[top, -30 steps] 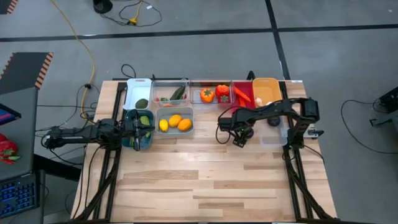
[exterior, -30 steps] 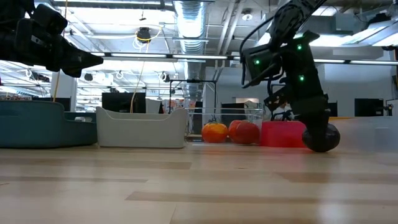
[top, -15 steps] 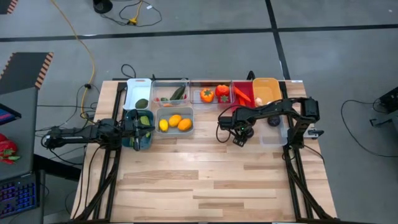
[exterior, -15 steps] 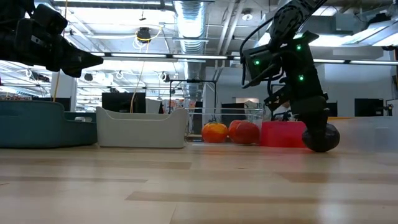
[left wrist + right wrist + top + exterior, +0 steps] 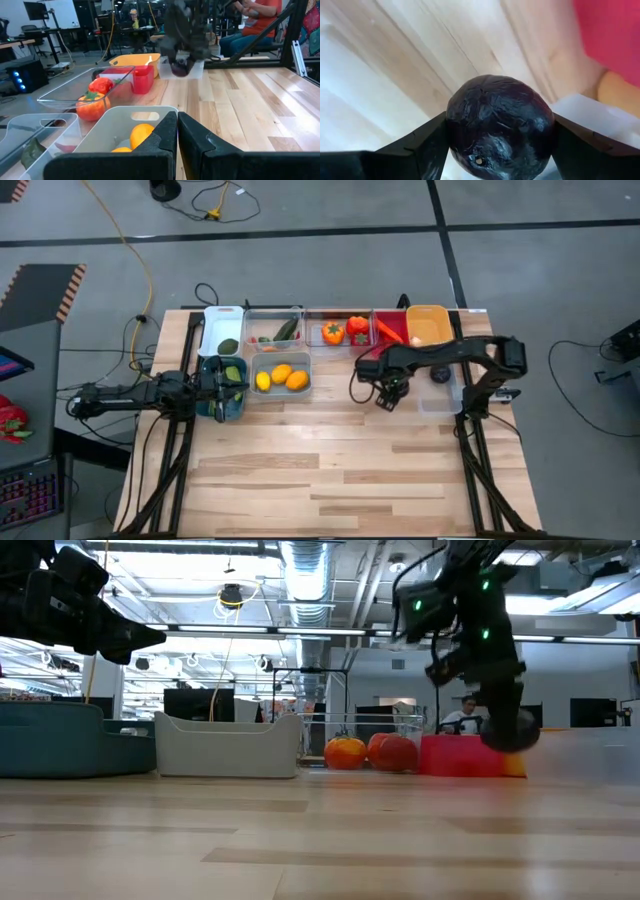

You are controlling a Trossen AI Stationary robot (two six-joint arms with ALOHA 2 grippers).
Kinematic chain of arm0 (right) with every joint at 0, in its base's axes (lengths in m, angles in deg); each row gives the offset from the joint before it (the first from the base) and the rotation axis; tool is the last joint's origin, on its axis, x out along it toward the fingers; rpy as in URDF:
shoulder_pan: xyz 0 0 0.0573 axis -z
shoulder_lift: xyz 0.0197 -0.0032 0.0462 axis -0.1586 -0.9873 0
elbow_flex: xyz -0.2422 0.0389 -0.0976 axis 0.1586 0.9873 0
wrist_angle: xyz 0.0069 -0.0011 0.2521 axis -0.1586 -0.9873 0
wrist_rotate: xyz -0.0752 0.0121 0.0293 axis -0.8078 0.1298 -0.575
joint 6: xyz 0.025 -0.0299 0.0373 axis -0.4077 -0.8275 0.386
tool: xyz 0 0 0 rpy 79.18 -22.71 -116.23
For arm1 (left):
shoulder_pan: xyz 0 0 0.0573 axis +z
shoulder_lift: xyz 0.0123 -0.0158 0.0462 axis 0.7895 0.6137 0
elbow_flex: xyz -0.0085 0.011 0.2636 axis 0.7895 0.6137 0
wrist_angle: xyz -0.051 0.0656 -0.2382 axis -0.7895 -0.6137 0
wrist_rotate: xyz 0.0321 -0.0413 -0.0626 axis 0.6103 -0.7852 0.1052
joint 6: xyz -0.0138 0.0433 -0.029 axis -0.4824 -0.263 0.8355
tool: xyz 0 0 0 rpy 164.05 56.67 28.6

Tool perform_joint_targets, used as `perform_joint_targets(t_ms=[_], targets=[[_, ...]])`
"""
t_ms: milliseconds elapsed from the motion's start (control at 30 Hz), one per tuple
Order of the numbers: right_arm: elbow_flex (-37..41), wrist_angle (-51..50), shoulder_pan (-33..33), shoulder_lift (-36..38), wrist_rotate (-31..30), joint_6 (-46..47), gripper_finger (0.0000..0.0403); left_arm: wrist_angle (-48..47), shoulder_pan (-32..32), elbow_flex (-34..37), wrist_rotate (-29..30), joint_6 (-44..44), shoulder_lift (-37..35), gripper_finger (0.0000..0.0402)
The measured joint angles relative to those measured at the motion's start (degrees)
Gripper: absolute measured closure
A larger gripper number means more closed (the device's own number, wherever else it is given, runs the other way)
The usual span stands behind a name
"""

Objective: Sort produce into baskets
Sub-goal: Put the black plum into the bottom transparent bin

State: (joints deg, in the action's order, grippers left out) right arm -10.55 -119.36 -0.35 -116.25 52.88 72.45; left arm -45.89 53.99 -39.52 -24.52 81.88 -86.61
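High view first: the right hand (image 5: 388, 394) hangs over the pale wooden counter (image 5: 330, 470), just in front of the row of small plastic tubs at the far edge. Its two dark fingers (image 5: 420, 145) are clamped on either side of a dark purple, glossy toy plum (image 5: 500, 125), which fills the wrist view. From table height, that plum (image 5: 512, 728) is lifted clear of the wood, in front of the red tub (image 5: 455, 755).

Around it, things are crowded. The red tub (image 5: 390, 328) with its orange carrots and the orange tub (image 5: 428, 326) sit right behind the arm, and a clear tub (image 5: 440, 385) lies directly beside the hand, under the arm's forearm. Further along stands another clear tub with an orange pepper (image 5: 332, 333) and a red one (image 5: 357, 325), then a clear tub of green cucumbers (image 5: 287, 331), a grey-blue tub with yellow-orange lemons (image 5: 281, 374), and the white tub (image 5: 221, 330).

Over on the other side, the left hand (image 5: 228, 386) waits above the teal tub (image 5: 222, 370), its fingers (image 5: 165, 137) pressed together, holding nothing.

A seated person (image 5: 463, 718) shows in the room beyond.
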Motion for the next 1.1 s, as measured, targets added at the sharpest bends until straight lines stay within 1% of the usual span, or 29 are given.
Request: perform_joint_targets(t_ms=[200,333,467,633,767,867,1000,1100], targets=[[-0.05,-2.19,-0.06,9.07,-0.02,4.13,0.0082,0.00,0.00,0.00,0.00,0.00,0.00,0.0400],[-0.07,-7.33,-0.10,13.74,-0.03,8.96,0.0082,0.00,0.01,0.00,0.00,-0.01,-0.01,0.0400],[0.16,-12.20,-1.18,16.90,-0.57,15.54,0.0081,0.00,0.02,0.00,0.00,0.00,0.00,0.0400],[3.40,-16.90,-2.84,18.89,-0.63,21.90,0.0081,0.02,0.00,0.00,0.00,-0.02,-0.02,0.0400],[5.88,-18.70,-3.60,19.42,-0.64,24.30,0.0081,0.02,0.02,0.00,0.00,0.00,-0.01,0.0400],[7.00,-19.52,-3.62,19.28,-0.32,24.30,0.0081,0.02,0.00,0.00,0.00,0.00,-0.01,0.0400],[7.10,-19.54,-3.56,19.24,-0.31,20.44,0.0081,0.00,0.02,0.00,0.00,0.00,0.00,0.0400],[7.10,-19.56,-3.40,19.24,-0.18,20.16,0.0081,0.02,0.00,0.00,0.00,0.00,0.00,0.0400]])
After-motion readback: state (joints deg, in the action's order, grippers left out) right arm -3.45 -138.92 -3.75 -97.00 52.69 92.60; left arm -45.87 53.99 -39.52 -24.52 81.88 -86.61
